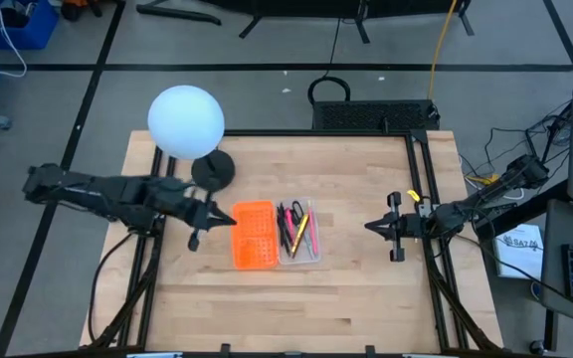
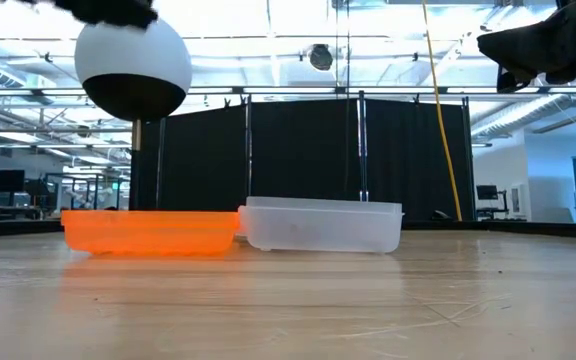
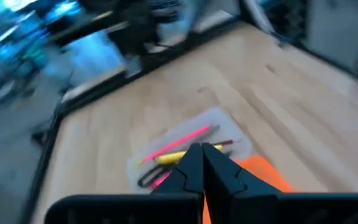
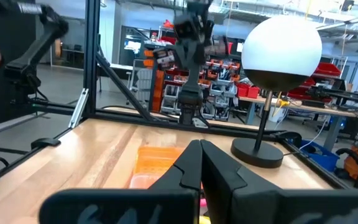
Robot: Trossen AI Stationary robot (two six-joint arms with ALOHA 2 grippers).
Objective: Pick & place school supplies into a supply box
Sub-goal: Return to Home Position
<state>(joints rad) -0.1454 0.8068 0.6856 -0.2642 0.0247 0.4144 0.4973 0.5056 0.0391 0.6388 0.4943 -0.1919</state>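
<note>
Box (image 1: pixel 311 257) sits mid-counter (image 1: pixel 366 298): orange half (image 1: pixel 253 236) at 9 o'clock, clear half (image 1: pixel 313 239) at 3 o'clock, joined, flat on the wood. Pens (image 1: pixel 301 231) lie in the clear half: pink, yellow and black, running roughly 12 to 6. Black-handled scissors (image 1: pixel 288 211) are also in there, toward its 12 o'clock end. Left hand (image 1: pixel 229 219) is clenched and empty, raised off the counter at the box's 9 o'clock, just beside the orange half. Right hand (image 1: pixel 371 228) is clenched and empty, at the box's 3 o'clock, apart from it. Globe lamp (image 1: pixel 186 121) stands at the box's 11 o'clock.
</note>
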